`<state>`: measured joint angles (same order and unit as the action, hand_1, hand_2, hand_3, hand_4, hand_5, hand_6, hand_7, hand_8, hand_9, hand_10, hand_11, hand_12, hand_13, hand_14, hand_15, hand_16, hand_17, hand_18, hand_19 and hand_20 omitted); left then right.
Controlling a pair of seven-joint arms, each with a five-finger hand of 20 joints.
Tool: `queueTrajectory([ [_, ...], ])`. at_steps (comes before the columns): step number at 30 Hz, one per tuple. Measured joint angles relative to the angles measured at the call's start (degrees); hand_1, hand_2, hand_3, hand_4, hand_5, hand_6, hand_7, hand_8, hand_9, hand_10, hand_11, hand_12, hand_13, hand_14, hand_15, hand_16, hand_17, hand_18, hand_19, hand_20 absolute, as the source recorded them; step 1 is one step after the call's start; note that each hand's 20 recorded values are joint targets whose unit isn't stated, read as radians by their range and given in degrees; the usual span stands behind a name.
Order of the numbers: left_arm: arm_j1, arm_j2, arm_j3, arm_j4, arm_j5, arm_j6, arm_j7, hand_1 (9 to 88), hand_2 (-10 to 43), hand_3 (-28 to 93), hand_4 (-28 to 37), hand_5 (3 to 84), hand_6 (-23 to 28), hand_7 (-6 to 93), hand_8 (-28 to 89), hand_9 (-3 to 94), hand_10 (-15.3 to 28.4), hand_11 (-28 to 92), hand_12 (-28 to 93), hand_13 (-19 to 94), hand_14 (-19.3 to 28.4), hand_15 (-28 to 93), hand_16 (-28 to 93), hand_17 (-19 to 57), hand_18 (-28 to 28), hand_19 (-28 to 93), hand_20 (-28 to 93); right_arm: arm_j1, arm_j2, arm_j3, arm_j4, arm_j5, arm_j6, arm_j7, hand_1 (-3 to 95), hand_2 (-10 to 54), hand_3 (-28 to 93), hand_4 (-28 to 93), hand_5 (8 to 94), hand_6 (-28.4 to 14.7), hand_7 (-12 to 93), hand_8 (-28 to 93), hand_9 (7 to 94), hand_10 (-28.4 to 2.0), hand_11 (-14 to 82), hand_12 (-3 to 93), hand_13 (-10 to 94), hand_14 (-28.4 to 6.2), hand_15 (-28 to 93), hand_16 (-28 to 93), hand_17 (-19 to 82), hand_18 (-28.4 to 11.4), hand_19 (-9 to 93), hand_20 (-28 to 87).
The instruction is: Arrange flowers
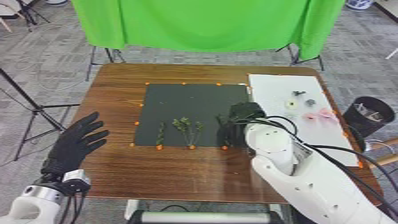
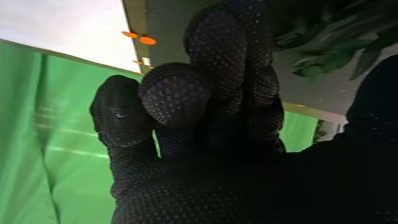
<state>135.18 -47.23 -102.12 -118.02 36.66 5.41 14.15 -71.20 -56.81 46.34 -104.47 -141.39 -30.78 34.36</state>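
Straight, slightly spread fingers on the black-gloved left hand [image 1: 75, 145]; close-set fingers, thumb apart, on the black-gloved right hand [image 1: 238, 120], green leaves [image 2: 324, 61] near their tips. Thin green branching stem [image 1: 187, 131] between both hands' fingers; pale pink flowers [image 1: 327, 116] right of the right ones.

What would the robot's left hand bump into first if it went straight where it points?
Maybe the green cloth: the left hand points past the dark mat towards it. I can't tell the hand's height, so the table might come first.
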Motion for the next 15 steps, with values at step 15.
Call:
queueTrajectory([
  [15, 0.4, 0.05, -0.21, -0.19, -0.09, 0.15, 0.46, 25.0, -3.3, 70, -24.0, 27.6, 3.2, 20.7, -11, 23.8, 12.1, 23, 16, 21, 15.8, 38, -1, -8.4, 22.7, 48, 11, -4.7, 4.15, 13.47, -3.37, 16.72, 8.67, 1.32, 6.5, 2.8, 70, -24, 69.3, -2.9, 24, -10, 82.1, -11.5, 46.5, 35.2, 75, -8.6, 74, 32, 43, -22.9, 93, 61],
])
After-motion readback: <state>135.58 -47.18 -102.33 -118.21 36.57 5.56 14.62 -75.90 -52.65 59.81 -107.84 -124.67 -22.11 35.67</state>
